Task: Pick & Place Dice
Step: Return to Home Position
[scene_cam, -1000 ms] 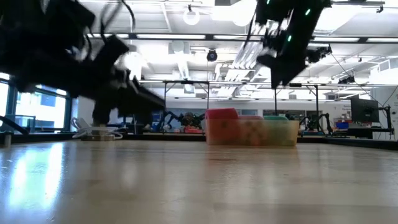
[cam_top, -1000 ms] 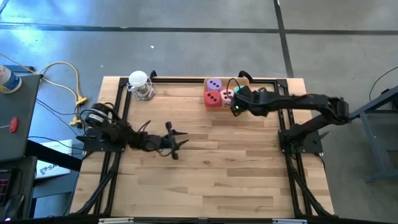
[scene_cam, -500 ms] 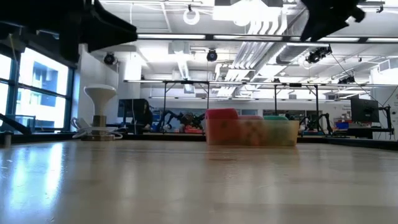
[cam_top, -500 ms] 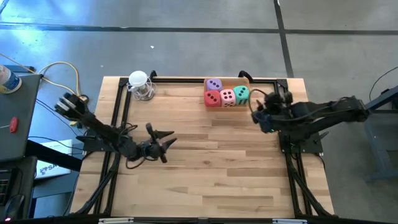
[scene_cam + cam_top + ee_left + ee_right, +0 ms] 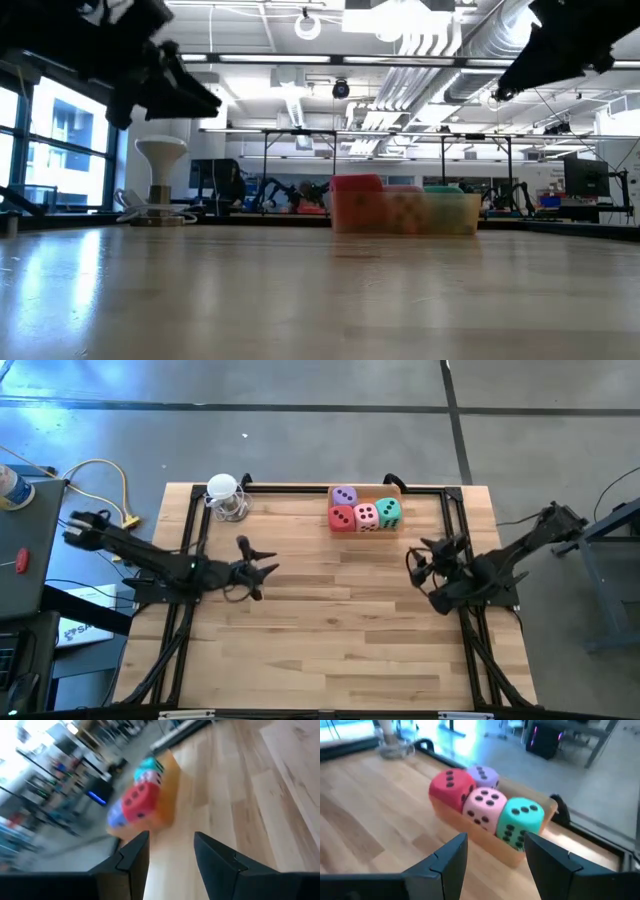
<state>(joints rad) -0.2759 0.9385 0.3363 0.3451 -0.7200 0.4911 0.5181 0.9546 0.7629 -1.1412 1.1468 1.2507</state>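
Both arms are hovering folded by their bases, left gripper (image 5: 258, 568) and right gripper (image 5: 418, 565) jaws gaping empty; the low view is hiding the purple die (image 5: 482, 774).

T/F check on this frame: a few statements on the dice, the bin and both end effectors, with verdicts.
1. The red die, purple die, pink die and teal die all sit in the bin. True.
2. The right end effector grips the teal die. False: it is open, empty and apart from the bin.
3. The pink die sits between the red die and the teal die. True.
4. The left end effector is shut. False: its fingers stand apart with nothing between them.
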